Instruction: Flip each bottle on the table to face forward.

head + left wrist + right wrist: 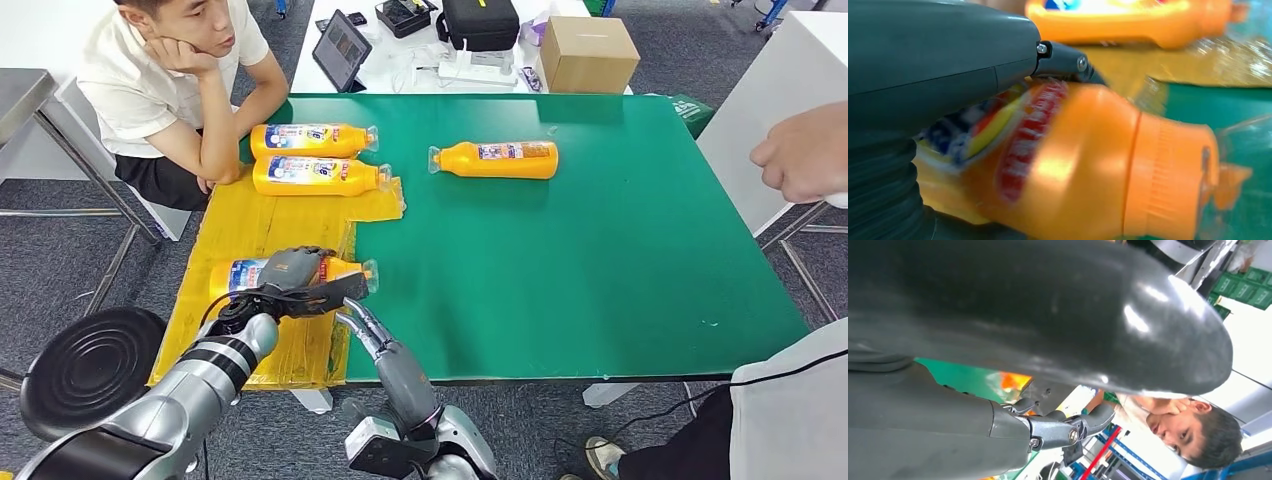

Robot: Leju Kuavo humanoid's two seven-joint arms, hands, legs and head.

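Observation:
Several orange bottles lie on their sides. The nearest bottle point(238, 274) rests on the yellow sheet point(300, 225) at the table's front left, and my left hand point(292, 278) is letting it go from above. In the left wrist view this bottle point(1088, 165) sits large under my thumb, cap point(1168, 180) toward the green mat. My right hand point(370, 330) reaches up from below the table edge, its fingers point(1063, 429) apart just beside the cap and holding nothing. Two more bottles point(313, 140) point(318, 176) lie at the far left, and one point(497, 158) lies on the green mat point(600, 250).
A person point(170, 80) sits at the far left corner with an elbow on the table. Another person's hand point(800, 152) hangs at the right edge. A cardboard box point(587, 52), a tablet point(342, 48) and a black bag point(480, 22) stand behind. A black stool point(90, 365) is at my left.

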